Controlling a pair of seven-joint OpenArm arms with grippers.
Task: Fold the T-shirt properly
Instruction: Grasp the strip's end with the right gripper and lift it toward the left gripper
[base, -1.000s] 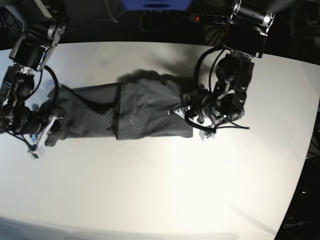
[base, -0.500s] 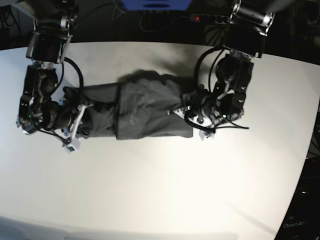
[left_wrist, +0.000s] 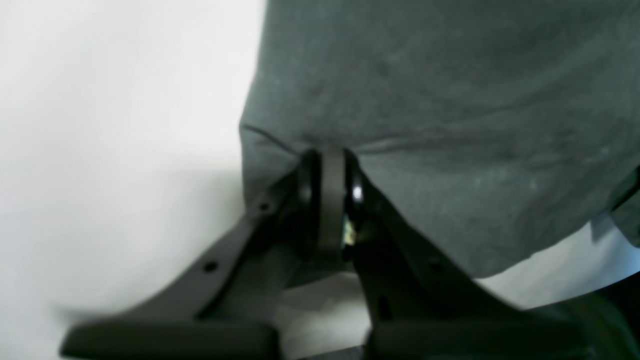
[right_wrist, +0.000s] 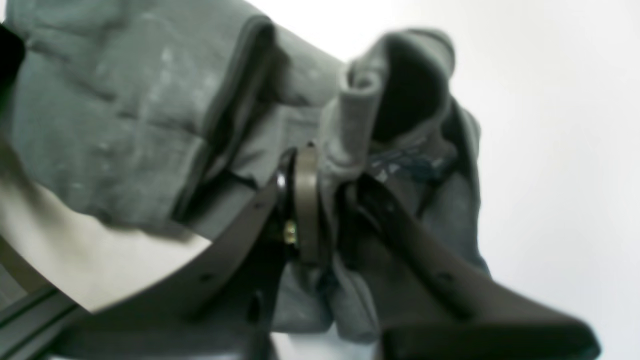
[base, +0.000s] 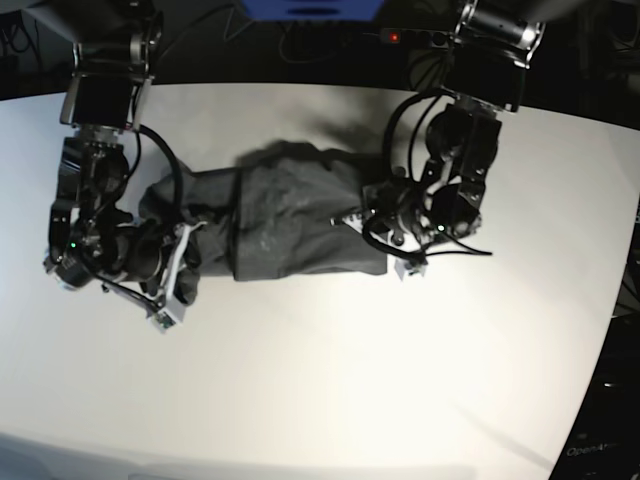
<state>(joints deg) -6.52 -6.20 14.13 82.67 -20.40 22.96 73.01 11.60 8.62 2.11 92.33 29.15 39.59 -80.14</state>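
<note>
white table (base: 330, 380), dark room behind it
both grippers clamp the t-shirt (base: 290, 225): left gripper (base: 385, 225) on its right edge, right gripper (base: 180, 265) on bunched left end.

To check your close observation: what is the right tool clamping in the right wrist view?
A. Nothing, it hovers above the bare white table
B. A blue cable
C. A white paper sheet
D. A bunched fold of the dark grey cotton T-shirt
D: the right tool pinches a bunched, rolled fold of the dark grey cotton T-shirt between its fingers.
</note>
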